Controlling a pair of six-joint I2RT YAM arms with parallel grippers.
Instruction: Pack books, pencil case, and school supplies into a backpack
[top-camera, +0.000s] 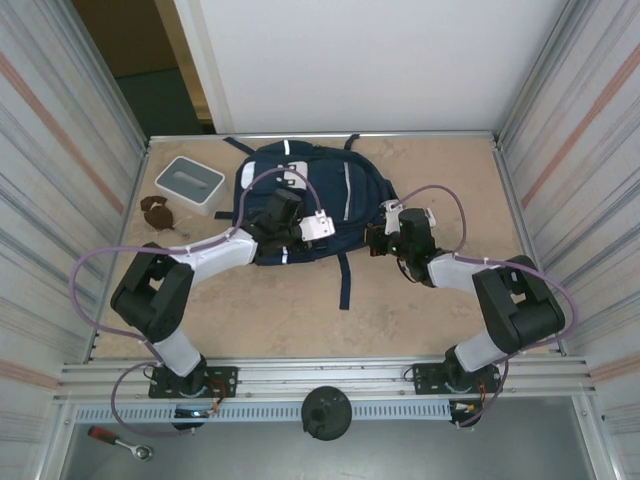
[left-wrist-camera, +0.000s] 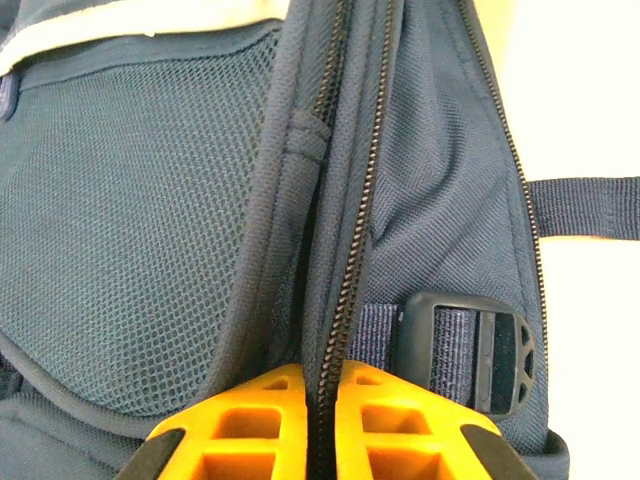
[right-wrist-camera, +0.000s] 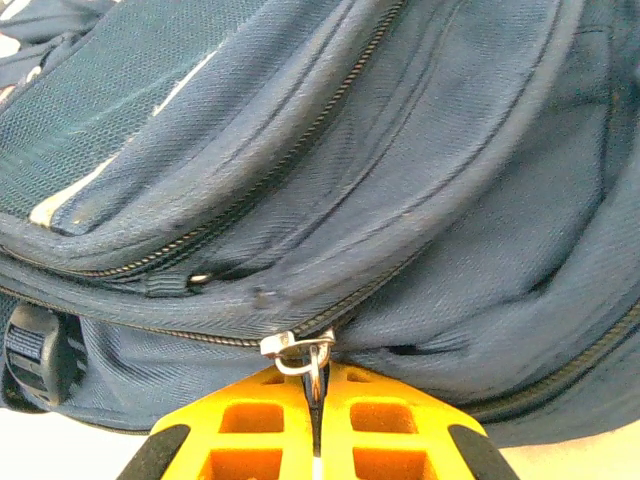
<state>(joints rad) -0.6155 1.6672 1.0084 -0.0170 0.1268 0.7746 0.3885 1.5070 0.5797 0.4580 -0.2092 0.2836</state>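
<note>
— At the bottom edge of the left wrist view, how does the left tool (left-wrist-camera: 322, 405) stand?

— Pinched narrow. Its orange, waffle-moulded fingers (left-wrist-camera: 250, 420) press together on a zip seam (left-wrist-camera: 345, 290), whose dark coil teeth run up the middle of the frame.

— And the right tool (right-wrist-camera: 316, 405)?

— Closed as well, on a small metal zipper pull (right-wrist-camera: 305, 352) at the bottom centre of its view. The pull's ring goes down between the orange fingers.

— What lies around them?

— Both grips are on the backpack (top-camera: 345, 190), which lies flat at the upper centre of the surface (top-camera: 450, 170) in the top view. It is navy woven fabric, soft and creased, with white trim lines. Left of the seam is a mesh pocket (left-wrist-camera: 130, 250). Right of it is a black plastic buckle (left-wrist-camera: 470, 350) on a webbing strap (left-wrist-camera: 375, 335).

— Anything inside it?

— I cannot tell; the cloth hides the inside.

— Other containers?

— A square white-and-grey box (top-camera: 190, 183) stands just beside the backpack, at upper left of the top view. I cannot tell its contents. A small brown object (top-camera: 156, 210) lies near it, lower left.
</note>
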